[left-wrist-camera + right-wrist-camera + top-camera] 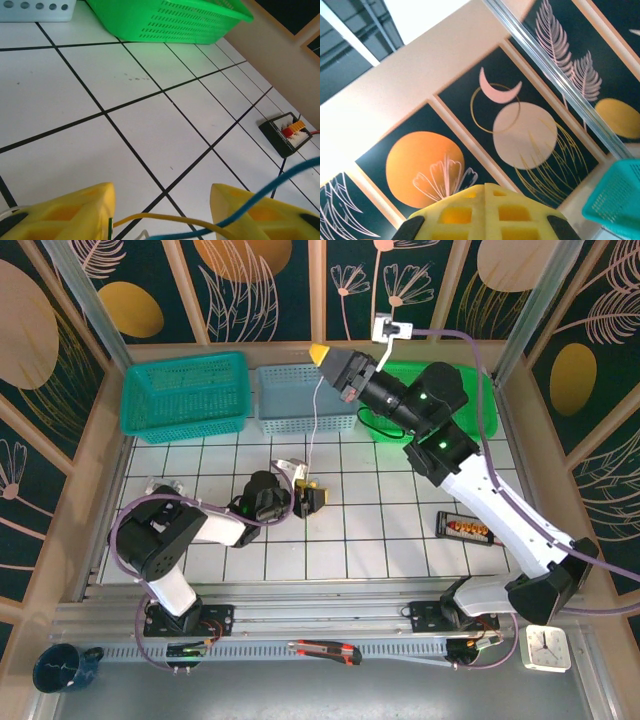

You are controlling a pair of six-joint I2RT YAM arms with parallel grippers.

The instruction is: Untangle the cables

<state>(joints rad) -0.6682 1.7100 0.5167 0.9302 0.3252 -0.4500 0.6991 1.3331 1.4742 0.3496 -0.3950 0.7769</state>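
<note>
The cables are thin wires. A white one (316, 415) rises taut from the tiled table up to my right gripper (322, 352), which is raised in front of the baskets. Its yellow fingers (487, 212) are pressed together, shut on that wire's upper end. My left gripper (306, 496) hovers low above the table at the wire's lower end. In the left wrist view its yellow fingers (65, 212) stand apart. A yellow wire (170, 217) and a blue wire (280, 182) run across the gap of the left gripper (160, 197) without being pinched.
A teal basket (185, 390), a grey-blue basket (305, 398) and a green basket (462, 390) line the back wall. A small black tray with orange parts (467, 529) lies right of centre; the left wrist view shows this black tray (286, 134) too. A box cutter (325, 650) lies on the front rail.
</note>
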